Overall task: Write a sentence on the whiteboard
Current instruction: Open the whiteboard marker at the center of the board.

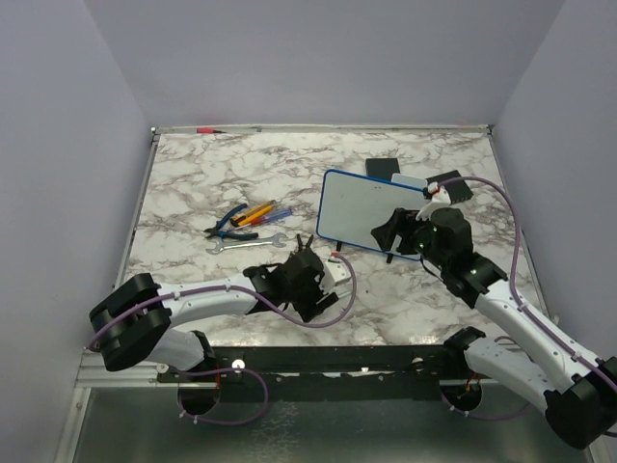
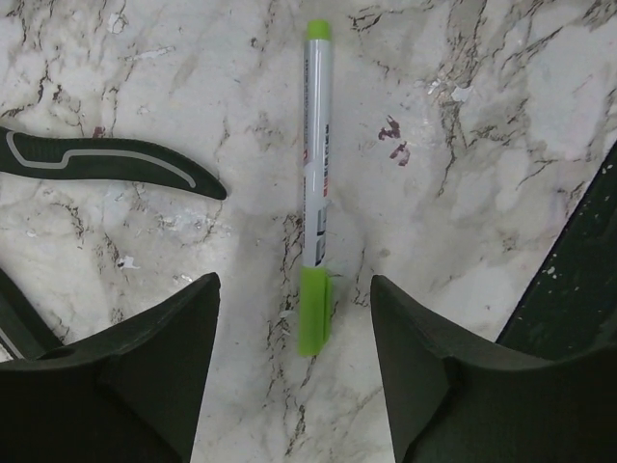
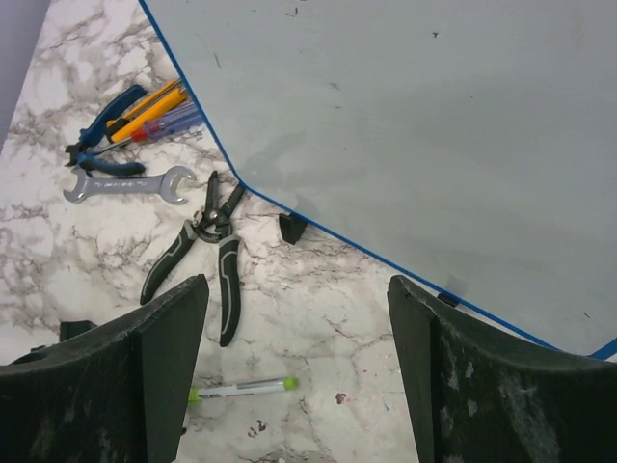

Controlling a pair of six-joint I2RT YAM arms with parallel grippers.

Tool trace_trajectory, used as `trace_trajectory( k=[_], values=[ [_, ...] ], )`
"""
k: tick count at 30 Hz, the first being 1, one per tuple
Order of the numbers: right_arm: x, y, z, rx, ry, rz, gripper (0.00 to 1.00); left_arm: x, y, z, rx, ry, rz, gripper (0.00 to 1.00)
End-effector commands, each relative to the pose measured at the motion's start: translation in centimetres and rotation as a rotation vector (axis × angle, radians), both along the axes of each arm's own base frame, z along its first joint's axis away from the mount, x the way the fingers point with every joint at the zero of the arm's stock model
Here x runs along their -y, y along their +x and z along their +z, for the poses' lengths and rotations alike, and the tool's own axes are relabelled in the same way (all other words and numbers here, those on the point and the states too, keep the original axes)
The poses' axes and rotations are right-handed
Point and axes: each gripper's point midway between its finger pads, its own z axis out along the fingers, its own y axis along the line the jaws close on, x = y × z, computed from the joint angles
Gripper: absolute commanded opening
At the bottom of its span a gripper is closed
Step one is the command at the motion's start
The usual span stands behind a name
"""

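The whiteboard (image 1: 366, 214) with its blue frame stands on small black feet at the middle right; its face (image 3: 405, 125) looks blank, with no green sentence visible. A marker (image 2: 316, 183) with a white body and green cap lies on the marble, also seen in the right wrist view (image 3: 241, 389). My left gripper (image 2: 294, 289) is open just above it, the capped end lying between the fingers and touching neither. In the top view the left gripper (image 1: 308, 278) hides part of the marker. My right gripper (image 1: 393, 231) is open and empty over the board's near edge (image 3: 297, 285).
Black pliers (image 3: 207, 241) lie by the board's near left corner; one handle (image 2: 116, 162) is left of the marker. Blue-handled pliers, screwdrivers (image 1: 253, 214) and a wrench (image 1: 243, 243) lie further left. A black pad (image 1: 383, 169) sits behind the board. Walls enclose the table.
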Motion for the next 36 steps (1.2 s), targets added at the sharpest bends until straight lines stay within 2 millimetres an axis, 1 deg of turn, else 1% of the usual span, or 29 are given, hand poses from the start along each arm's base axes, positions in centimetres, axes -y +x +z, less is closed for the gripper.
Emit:
trace_trajectory(
  k=[1,6,11,14,16,18,25,28,30,31,32,34,36],
  values=[
    [-0.6,-1.3,0.7,0.028,0.041,0.067,0.78,0.0,1.1,-0.3,0.043,0.050,0.044,0.60],
    [-0.2,-2.1,2.2,0.085,0.069,0.067,0.81,0.3,0.7,-0.9,0.037,0.079,0.025,0.55],
    [0.9,-2.5,3.1,0.119,0.060,0.033,0.82,0.2,0.9,-1.3,0.053,0.103,0.038,0.49],
    [1.2,-2.9,3.8,0.142,0.065,0.026,0.83,0.2,0.9,-1.4,0.055,0.112,0.038,0.49],
    [1.8,-2.9,4.3,0.163,0.065,-0.002,0.84,0.2,0.9,-1.7,0.052,0.126,0.038,0.48],
    [2.1,-3.1,4.7,0.178,0.071,-0.010,0.84,0.3,0.8,-2.0,0.049,0.139,0.029,0.44],
    [3.1,-3.7,5.4,0.202,0.074,-0.047,0.84,0.6,0.2,-2.6,0.053,0.172,0.003,0.39],
    [3.4,-3.9,5.3,0.200,0.078,-0.057,0.84,0.7,0.1,-2.9,0.054,0.187,-0.001,0.32],
    [3.6,-4.0,5.3,0.200,0.077,-0.063,0.84,0.7,-0.2,-3.0,0.059,0.200,-0.018,0.16],
    [3.7,-4.0,5.2,0.198,0.072,-0.069,0.84,0.7,-0.3,-2.9,0.070,0.203,-0.024,0.10],
    [3.9,-4.1,5.1,0.194,0.068,-0.076,0.84,0.7,-0.5,-2.6,0.084,0.198,-0.028,0.06],
    [4.2,-4.1,5.0,0.185,0.052,-0.086,0.84,0.6,-0.6,-1.7,0.111,0.179,-0.027,0.01],
    [4.3,-4.3,4.9,0.175,0.038,-0.085,0.84,0.6,-0.4,-0.5,0.144,0.144,-0.014,0.00]
  ],
)
